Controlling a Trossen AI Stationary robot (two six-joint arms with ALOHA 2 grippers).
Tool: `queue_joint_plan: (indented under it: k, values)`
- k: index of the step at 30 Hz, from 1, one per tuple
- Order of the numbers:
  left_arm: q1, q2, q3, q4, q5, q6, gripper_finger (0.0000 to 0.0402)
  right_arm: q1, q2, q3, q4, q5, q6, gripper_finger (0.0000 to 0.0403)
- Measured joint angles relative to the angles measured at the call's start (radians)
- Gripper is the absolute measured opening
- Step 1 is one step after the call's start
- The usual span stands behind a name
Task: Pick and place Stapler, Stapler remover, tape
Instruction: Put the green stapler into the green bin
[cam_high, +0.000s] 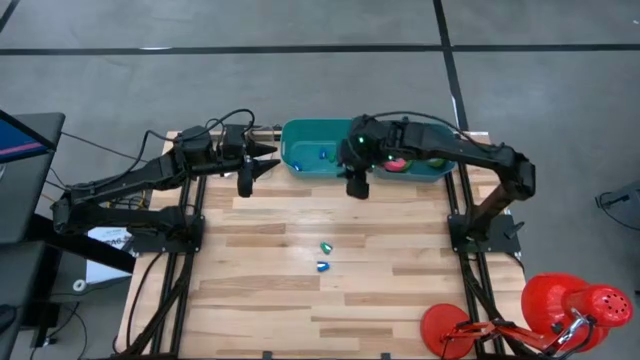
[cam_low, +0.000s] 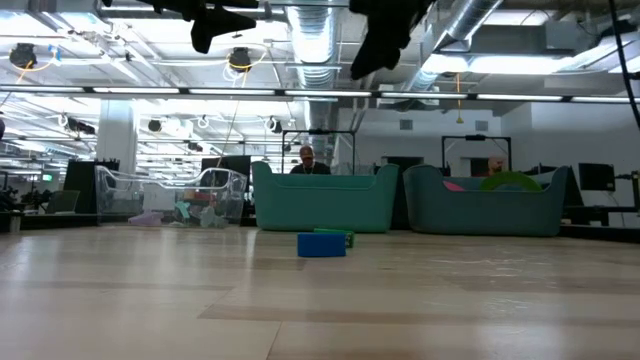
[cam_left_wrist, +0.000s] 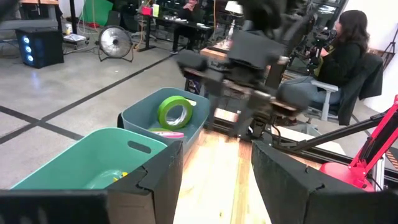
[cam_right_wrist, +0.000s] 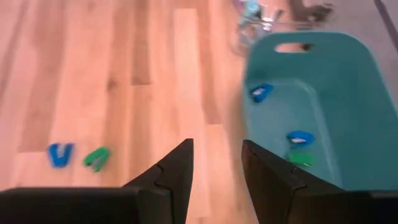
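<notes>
The right gripper (cam_high: 356, 187) hovers at the near edge of the teal bin (cam_high: 300, 165), jaws parted and empty. The left gripper (cam_high: 268, 160) waits just beside that bin, jaws apart, holding nothing. A green tape roll (cam_left_wrist: 175, 112) stands in the neighbouring bin (cam_left_wrist: 134, 116). Two small staple removers, green (cam_high: 326, 246) and blue (cam_high: 322, 266), lie mid-tabletop (cam_high: 300, 310).
</notes>
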Motion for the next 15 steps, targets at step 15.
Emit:
queue_joint_plan:
  k: [15]
  values:
    - [0.0,0.0,0.0,-0.001,0.0,0.0,0.0181,0.2,0.052,0.0,-0.022,-0.001,0.131,0.0126]
